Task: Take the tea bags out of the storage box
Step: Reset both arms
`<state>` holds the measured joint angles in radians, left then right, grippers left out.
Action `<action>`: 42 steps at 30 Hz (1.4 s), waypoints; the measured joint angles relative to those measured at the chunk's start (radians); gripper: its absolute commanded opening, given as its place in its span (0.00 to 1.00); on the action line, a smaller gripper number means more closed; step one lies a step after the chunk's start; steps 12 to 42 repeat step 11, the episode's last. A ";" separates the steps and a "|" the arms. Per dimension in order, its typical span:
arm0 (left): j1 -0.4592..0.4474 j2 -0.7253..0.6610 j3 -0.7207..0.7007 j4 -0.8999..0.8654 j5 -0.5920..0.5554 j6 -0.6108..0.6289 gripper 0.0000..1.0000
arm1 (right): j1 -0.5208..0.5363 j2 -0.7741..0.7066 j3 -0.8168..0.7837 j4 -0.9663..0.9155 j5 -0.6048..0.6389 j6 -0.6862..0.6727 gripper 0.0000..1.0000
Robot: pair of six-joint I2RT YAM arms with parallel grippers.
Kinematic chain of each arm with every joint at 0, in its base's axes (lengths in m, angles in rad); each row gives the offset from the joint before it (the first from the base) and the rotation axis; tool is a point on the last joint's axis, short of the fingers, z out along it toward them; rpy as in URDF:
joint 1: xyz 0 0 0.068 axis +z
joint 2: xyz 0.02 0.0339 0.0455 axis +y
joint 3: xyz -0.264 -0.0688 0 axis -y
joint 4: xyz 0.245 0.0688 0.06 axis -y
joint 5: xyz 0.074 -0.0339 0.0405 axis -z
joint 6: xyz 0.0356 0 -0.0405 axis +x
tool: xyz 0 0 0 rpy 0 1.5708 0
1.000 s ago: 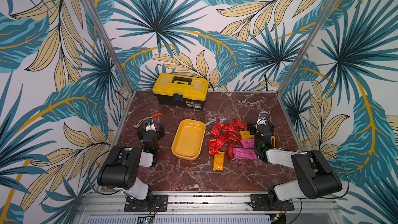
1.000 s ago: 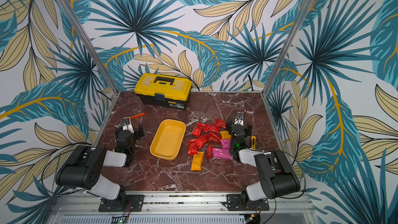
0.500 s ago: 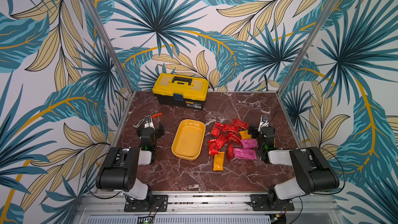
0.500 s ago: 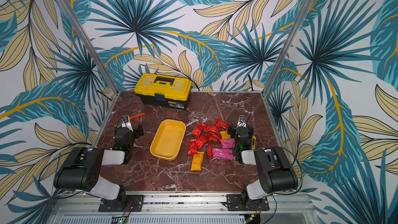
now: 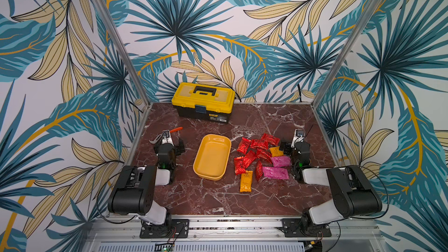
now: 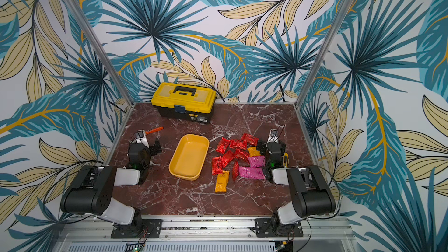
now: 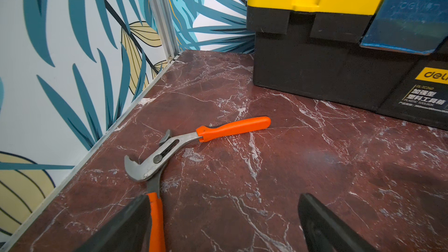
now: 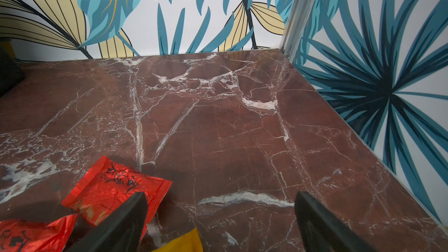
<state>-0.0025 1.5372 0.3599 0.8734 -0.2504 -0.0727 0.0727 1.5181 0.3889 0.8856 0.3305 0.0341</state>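
So, looking at it from where I'm standing: the yellow tub (image 5: 212, 158) sits about mid-table on the dark red marble table (image 5: 218, 202). Every one of the tea bags (image 5: 243, 145) I can see is out on the table, in a loose, overlapping heap just beside the tub on the right arm's side. They're mostly shiny red. Two pink bags (image 5: 275, 172) lie on the edge of the heap farthest from the tub, and an orange bag (image 5: 245, 181) lies at the end nearest the arm bases.

The right gripper (image 8: 218, 214) is down low on the far side of the heap from the tub. Its jaws are spread wide and nothing is caught between them. In the right wrist view one finger (image 8: 126, 221) overlaps a red bag, but I can't tell if it's actually touching.

The left gripper (image 7: 223, 216) is over on the opposite side of the tub, a bit apart from it. It's also gaping wide and holding nothing. Orange-handled pliers (image 7: 169, 146) lie on the table just past it, and one handle runs under a finger in the left wrist view. Behind the tub, by the back wall, stands a black toolbox (image 5: 203, 100) with a yellow lid, shut.
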 measured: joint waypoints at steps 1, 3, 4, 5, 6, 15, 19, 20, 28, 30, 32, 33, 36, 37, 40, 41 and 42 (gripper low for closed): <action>0.000 0.000 0.000 0.000 0.002 -0.002 1.00 | 0.000 0.000 0.000 0.000 0.000 0.000 0.99; 0.000 0.000 0.000 0.000 0.003 -0.003 1.00 | 0.000 0.000 0.000 0.000 0.000 0.000 1.00; 0.000 0.000 0.000 0.000 0.004 -0.003 1.00 | 0.000 0.000 0.000 0.000 0.000 0.000 1.00; 0.000 0.000 0.000 0.000 0.005 -0.003 1.00 | 0.000 0.000 0.000 0.000 0.000 0.000 0.99; 0.000 0.000 0.000 0.000 0.005 -0.003 1.00 | 0.000 0.000 0.001 -0.001 0.000 0.000 1.00; 0.000 0.000 0.000 0.000 0.005 -0.003 1.00 | 0.000 0.000 0.004 -0.001 -0.003 0.000 1.00; 0.000 0.000 0.000 0.000 0.005 -0.003 1.00 | 0.000 0.000 0.004 -0.001 -0.003 0.000 1.00; 0.000 0.000 0.000 0.000 0.005 -0.003 1.00 | 0.000 0.000 0.004 -0.001 -0.003 0.000 1.00; 0.000 0.000 0.000 0.000 0.005 -0.003 1.00 | 0.000 0.000 0.004 -0.001 -0.003 0.000 1.00; 0.000 0.000 0.000 0.000 0.005 -0.003 1.00 | 0.000 0.000 0.004 -0.001 -0.003 0.000 1.00; 0.000 0.000 0.000 0.000 0.005 -0.003 1.00 | 0.000 0.000 0.004 -0.001 -0.003 0.000 1.00; 0.000 0.000 0.000 0.000 0.005 -0.003 1.00 | 0.000 0.000 0.004 -0.001 -0.003 0.000 1.00; 0.000 0.000 0.000 0.000 0.005 -0.003 1.00 | 0.000 0.000 0.004 -0.001 -0.003 0.000 1.00; 0.000 0.000 0.000 0.000 0.005 -0.003 1.00 | 0.000 0.000 0.004 -0.001 -0.003 0.000 1.00; 0.000 0.000 0.000 0.000 0.005 -0.003 1.00 | 0.000 0.000 0.004 -0.001 -0.003 0.000 1.00; 0.000 0.000 0.000 0.000 0.005 -0.003 1.00 | 0.000 0.000 0.004 -0.001 -0.003 0.000 1.00; 0.000 0.000 0.000 0.000 0.005 -0.003 1.00 | 0.000 0.000 0.004 -0.001 -0.003 0.000 1.00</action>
